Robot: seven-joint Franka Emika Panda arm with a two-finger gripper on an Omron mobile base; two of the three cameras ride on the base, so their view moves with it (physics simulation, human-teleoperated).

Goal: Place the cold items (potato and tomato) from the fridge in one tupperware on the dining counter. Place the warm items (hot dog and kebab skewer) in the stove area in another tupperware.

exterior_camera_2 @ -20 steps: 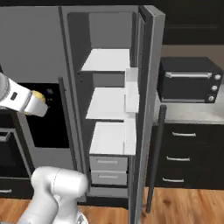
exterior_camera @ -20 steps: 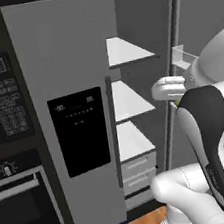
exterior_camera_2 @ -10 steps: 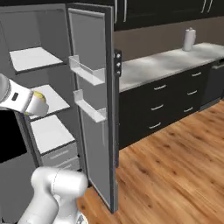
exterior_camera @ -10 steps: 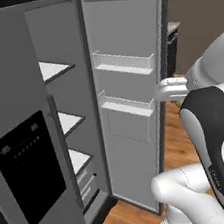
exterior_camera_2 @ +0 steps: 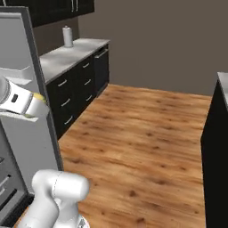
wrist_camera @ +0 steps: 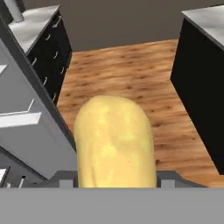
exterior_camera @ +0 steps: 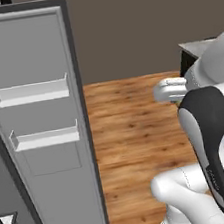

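A potato (wrist_camera: pixel 114 142) is seen large and close in the hand view, standing up between the two dark finger tips of the end effector (wrist_camera: pixel 116 177), which are clamped on its lower sides. The potato is yellowish and oblong, and it is carried in the air above the wooden floor (wrist_camera: pixel 131 74), not resting on any surface.

In the left base view the open fridge door (exterior_camera: pixel 39 119) is seen at the left edge, its inner face turned toward the camera, with two door shelves (exterior_camera: pixel 30 92) one above the other. The white arm (exterior_camera: pixel 208 136) rises at the lower right, and its wrist is pointed toward the room away from the door. A small greenish-yellow sliver just beyond the wrist may be the potato, though the view is too poor there to be sure.

In the right base view the same door (exterior_camera_2: pixel 26 133) is seen at the left, and a long table (exterior_camera_2: pixel 67 55) with dark drawers runs along the wall behind it; a paper towel roll (exterior_camera_2: pixel 67 36) is stood upright near the table's far end. A dark cabinet (exterior_camera_2: pixel 216 147) with a pale top is seen at the right edge, across the floor from the fridge.
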